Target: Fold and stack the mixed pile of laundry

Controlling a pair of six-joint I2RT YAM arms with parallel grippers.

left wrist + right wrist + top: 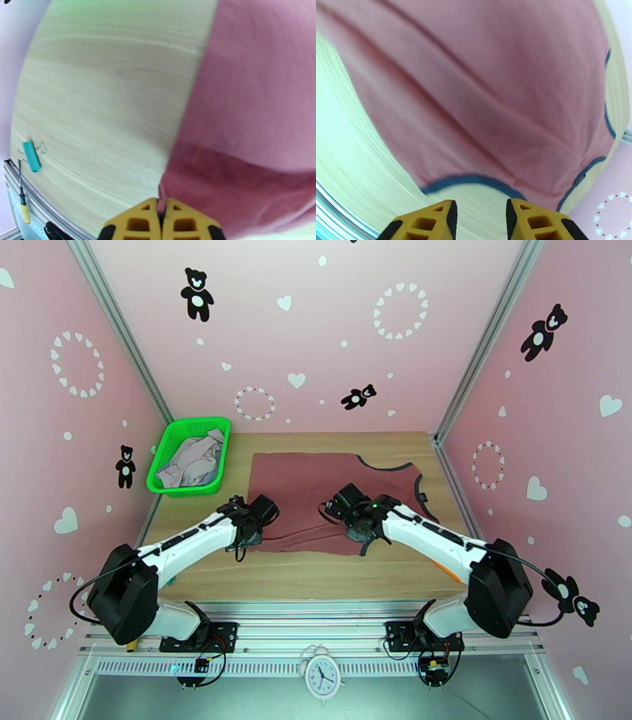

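The brick-red tank top [316, 485] with dark trim lies spread flat in the middle of the wooden table [205, 571]. My left gripper [246, 538] is at its near left corner. In the left wrist view that gripper [161, 205] is shut on a pinch of the tank top's [252, 98] edge. My right gripper [347, 508] hovers over the middle of the garment. In the right wrist view this gripper [481, 215] is open, bare wood showing between its yellow fingers [434, 221], just short of a curved dark-trimmed edge of the tank top [486, 102]. Grey-lavender garments [189, 461] lie crumpled in the basket.
A green mesh basket [170, 447] stands at the table's far left corner against the pink wall. A teal clip [31, 156] and a small screwdriver [23, 197] lie near the table's front left edge. A white clock [322, 676] stands below the front rail.
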